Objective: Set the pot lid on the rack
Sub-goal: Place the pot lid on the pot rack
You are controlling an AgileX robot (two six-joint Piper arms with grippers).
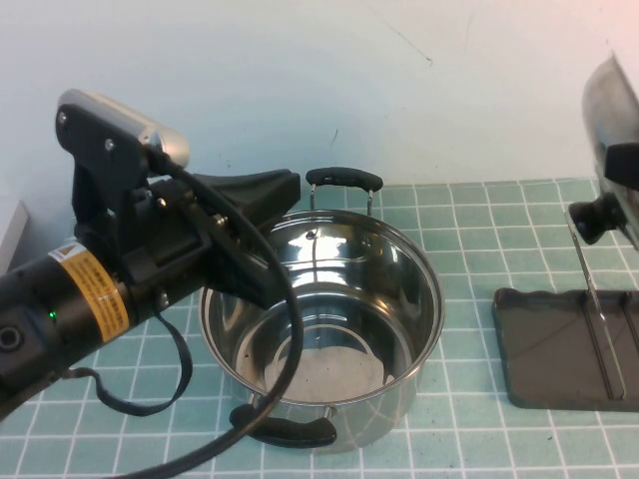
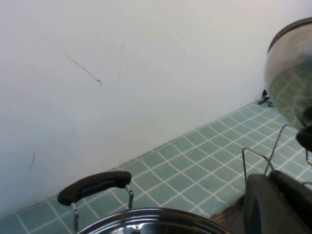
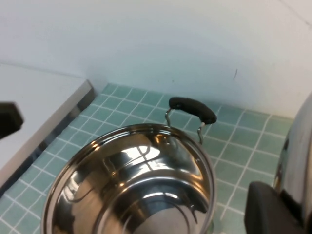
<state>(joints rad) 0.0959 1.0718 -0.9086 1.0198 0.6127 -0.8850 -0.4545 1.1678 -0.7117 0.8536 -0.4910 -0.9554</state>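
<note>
— Steel pot sits open with nothing inside. Any writing?

— Only a yellow label on the left arm, too small to read. The left gripper hovers over the pot's far-left rim; it is empty, but whether open or shut I cannot tell.

— And the pot lid?

— Tilted on edge above the rack, right of the pot, knob facing the pot. The right gripper appears beside it; whether it grips, I cannot tell.

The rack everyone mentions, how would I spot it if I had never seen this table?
Start at the big steel pot in the middle of the green tiled table, which the left gripper hovers beside. Look to the right: the rack is the flat dark grey tray there, under the pot lid near the right gripper. Only it has thin upright wires and a wavy edge.
</note>
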